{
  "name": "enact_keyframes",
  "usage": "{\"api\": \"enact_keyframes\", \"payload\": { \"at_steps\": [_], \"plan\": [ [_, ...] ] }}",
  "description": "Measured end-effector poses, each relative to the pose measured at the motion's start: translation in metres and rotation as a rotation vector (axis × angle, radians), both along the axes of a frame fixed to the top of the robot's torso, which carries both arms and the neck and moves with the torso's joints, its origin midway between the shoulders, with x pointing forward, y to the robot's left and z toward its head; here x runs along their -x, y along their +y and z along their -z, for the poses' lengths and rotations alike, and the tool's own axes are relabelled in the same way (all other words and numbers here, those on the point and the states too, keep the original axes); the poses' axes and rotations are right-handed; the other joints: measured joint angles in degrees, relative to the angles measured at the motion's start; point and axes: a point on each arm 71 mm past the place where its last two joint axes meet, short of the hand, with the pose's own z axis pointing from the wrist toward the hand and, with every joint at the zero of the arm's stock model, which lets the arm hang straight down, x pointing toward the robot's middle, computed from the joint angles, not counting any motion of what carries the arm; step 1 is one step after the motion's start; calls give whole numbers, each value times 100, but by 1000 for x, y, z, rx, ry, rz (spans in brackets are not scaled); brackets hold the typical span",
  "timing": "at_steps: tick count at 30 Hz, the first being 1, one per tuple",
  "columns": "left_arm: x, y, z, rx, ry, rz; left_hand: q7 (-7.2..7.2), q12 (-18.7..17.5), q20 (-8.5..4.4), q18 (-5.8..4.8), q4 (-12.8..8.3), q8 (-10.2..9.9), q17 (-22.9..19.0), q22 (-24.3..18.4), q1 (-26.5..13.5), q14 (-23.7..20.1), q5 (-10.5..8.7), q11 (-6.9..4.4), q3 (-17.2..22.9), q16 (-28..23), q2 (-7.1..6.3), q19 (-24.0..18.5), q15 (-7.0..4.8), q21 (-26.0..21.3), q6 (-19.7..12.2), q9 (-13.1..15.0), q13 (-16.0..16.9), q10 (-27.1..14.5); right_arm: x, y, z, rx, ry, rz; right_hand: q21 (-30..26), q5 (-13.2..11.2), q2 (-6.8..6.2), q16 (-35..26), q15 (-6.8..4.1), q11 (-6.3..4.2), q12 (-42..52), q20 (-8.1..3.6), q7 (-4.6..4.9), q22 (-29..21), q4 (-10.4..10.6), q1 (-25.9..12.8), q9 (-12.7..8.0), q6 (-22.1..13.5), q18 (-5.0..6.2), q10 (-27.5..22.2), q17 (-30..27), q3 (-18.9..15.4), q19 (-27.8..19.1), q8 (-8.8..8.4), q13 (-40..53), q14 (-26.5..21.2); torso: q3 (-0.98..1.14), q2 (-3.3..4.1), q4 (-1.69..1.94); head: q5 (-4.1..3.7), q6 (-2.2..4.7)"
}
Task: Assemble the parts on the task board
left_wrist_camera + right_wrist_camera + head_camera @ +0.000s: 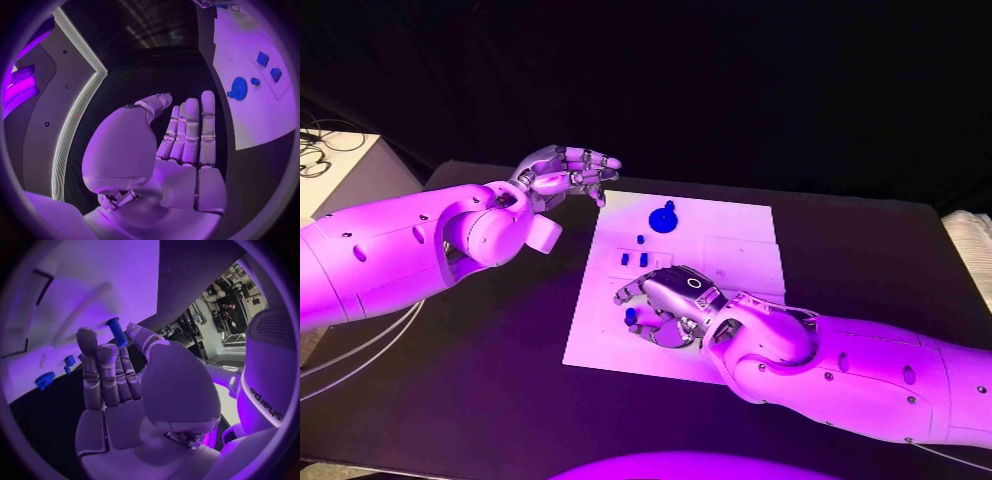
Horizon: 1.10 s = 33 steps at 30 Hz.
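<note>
With the right robot hand (672,300) open by a blue peg (117,332) on the white board (733,235), close it around the peg; the left robot hand (567,170) hovers empty, fingers loosely apart.

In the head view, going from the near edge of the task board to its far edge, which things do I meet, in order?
Right hand open by a blue peg → two small blue blocks → a tiny blue part → the round blue gear-like part → the far edge of the task board.
</note>
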Motion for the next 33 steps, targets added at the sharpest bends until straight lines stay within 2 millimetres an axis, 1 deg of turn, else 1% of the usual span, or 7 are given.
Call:
{"api": "enact_keyframes", "payload": {
  "at_steps": [7,16,19,23,26,28,33],
  "plan": [
    [0,0,0,-1,2,0,0,0,0,0,0,0,0,0,0,0,0,0,0,0,0,0,0,0,0,0,0,0,1,-14,-5,-63,-3,21,-592,65,35,116,86,73,685,76,-139,-372,747,720,-98,-280,87,-583,-502,-1001,-258,-258,68,-347,-1,-3,5,-31,47],
    [0,1,1,-2,5,-1,0,0,0,0,0,0,0,0,0,0,0,0,0,0,0,0,0,0,0,0,0,0,-17,-82,-36,-176,100,186,1359,101,171,1073,-135,25,1318,-127,94,1147,1301,487,-150,-137,-139,646,1204,-664,1019,-282,90,989,-4,-24,-15,-138,124],
    [1,3,1,-3,7,-3,-22,0,21,0,17,0,0,-13,0,0,0,21,-17,0,0,21,0,0,-21,0,-7,-20,-27,-118,-47,-208,171,289,1608,64,112,1226,-251,-104,1639,-232,-20,1339,1351,399,-96,34,-183,1316,1631,-532,1179,-99,332,1223,-3,-40,-38,-220,143],
    [3,7,4,-9,13,-8,-10,0,21,0,17,10,0,-17,0,0,0,21,-17,0,0,22,0,-23,-33,0,-12,-20,-33,-162,-53,-230,265,406,1682,132,47,1199,-369,-415,2914,-363,-126,1443,1377,181,20,109,-193,1393,1777,-506,1227,241,1453,1273,-3,-78,-69,-333,158],
    [4,9,5,-11,17,-10,-1,0,21,0,16,22,0,-19,0,0,0,20,-17,0,0,21,0,-23,-42,0,-13,-20,-31,-186,-52,-232,333,459,2436,168,26,1776,-427,-335,4907,-405,-228,2084,1383,-23,80,201,-373,1767,3048,-502,1439,505,3996,1332,-1,-112,-92,-418,168],
    [4,9,7,-10,20,-9,-1,0,21,0,39,22,0,-25,0,-20,0,21,-39,0,0,21,20,-22,-42,0,-20,-62,-28,-199,-51,-225,369,483,2704,298,17,1990,-427,-479,6258,-422,-277,2294,1448,-235,99,250,-373,2799,3514,-589,1456,630,6095,1333,1,-135,-103,-474,152],
    [7,7,12,-4,31,1,27,0,21,0,97,22,0,-48,-53,-20,0,34,-64,0,-18,21,20,-62,-70,-13,-31,-75,-18,-221,-45,-186,429,513,3046,326,41,2252,-427,-539,7119,-423,-297,2337,1461,-319,96,310,-452,3496,3644,-772,1455,719,7057,1332,8,-190,-116,-612,118]
  ]
}}
